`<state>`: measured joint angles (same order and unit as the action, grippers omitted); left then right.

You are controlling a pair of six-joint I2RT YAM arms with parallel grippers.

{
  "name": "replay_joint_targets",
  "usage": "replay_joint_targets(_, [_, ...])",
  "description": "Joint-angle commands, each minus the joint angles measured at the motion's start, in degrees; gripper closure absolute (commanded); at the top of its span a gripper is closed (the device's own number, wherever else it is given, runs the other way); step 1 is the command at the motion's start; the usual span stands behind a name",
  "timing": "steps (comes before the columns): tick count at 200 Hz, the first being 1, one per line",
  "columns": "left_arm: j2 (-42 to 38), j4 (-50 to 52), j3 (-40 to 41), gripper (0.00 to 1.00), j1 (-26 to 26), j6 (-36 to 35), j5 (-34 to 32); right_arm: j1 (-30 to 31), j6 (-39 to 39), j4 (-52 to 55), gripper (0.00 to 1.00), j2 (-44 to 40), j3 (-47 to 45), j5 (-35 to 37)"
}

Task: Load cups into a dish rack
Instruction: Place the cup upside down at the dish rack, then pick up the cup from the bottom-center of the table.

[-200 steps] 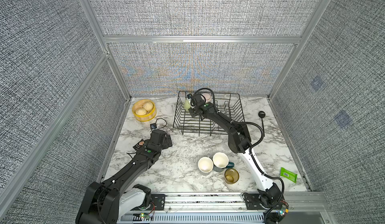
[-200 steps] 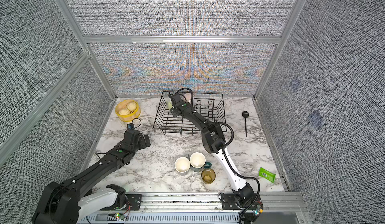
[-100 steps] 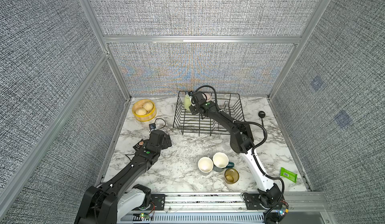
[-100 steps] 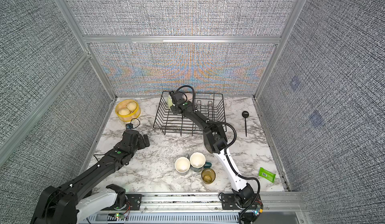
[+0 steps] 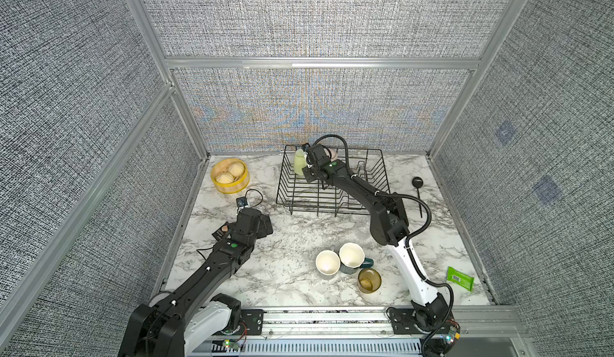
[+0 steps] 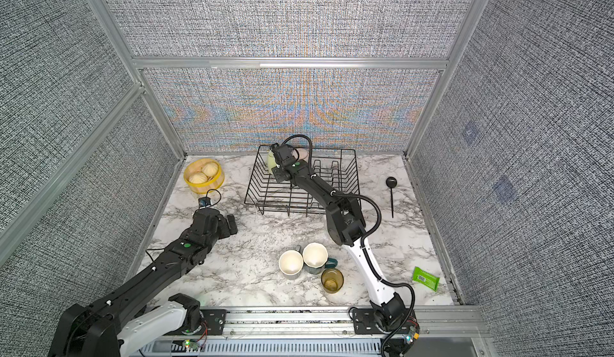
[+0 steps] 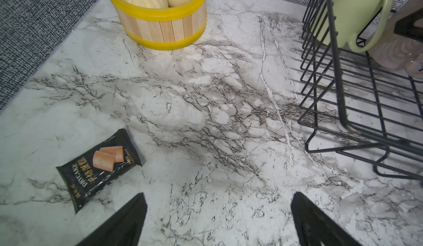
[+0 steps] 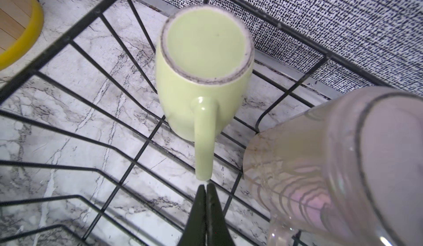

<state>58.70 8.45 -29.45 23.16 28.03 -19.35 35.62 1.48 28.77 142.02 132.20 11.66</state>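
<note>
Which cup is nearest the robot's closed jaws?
The green mug in the rack: its handle almost touches the right gripper. The pink mug stands off to one side.

The mug [image 8: 201,50] is pale green, the rack [image 7: 339,73] black, the tabletop [image 7: 183,96] white-marbled.

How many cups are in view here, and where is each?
6. In the rack: green mug and pink mug. On the table in front: grey mug, teal mug and amber tumbler, clustered; a faint clear glass nearer the rack. None seems hidden.
</note>
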Motion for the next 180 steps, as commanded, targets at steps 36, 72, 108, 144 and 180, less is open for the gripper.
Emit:
replay_joint_targets(36, [-0.7,-1.2,0.9,0.01,0.0,-1.0,0.0,0.9,2.6,1.9,0.88,-8.9,-5.0,-5.7])
replay_joint_targets(72, [-1.9,-1.8,1.5,0.01,-0.1,-1.6,0.2,1.1,3.1,-0.8,0.81,-18.6,-15.8,-10.4])
replay_joint_targets(108, [-3.7,-2.4,2.6,0.01,0.0,-2.2,1.1,0.7,1.2,-8.1,0.72,-31.3,-34.7,-10.5])
replay_joint_targets(144, [-5.7,-4.3,3.6,0.01,0.0,-3.2,7.5,0.6,-0.9,-13.7,0.68,-47.7,-54.3,-10.3])
replay_joint_targets(180, [-3.4,-7.4,3.8,0.03,0.0,-4.1,15.4,-0.7,-1.8,-18.0,0.61,-63.8,-72.2,-7.0])
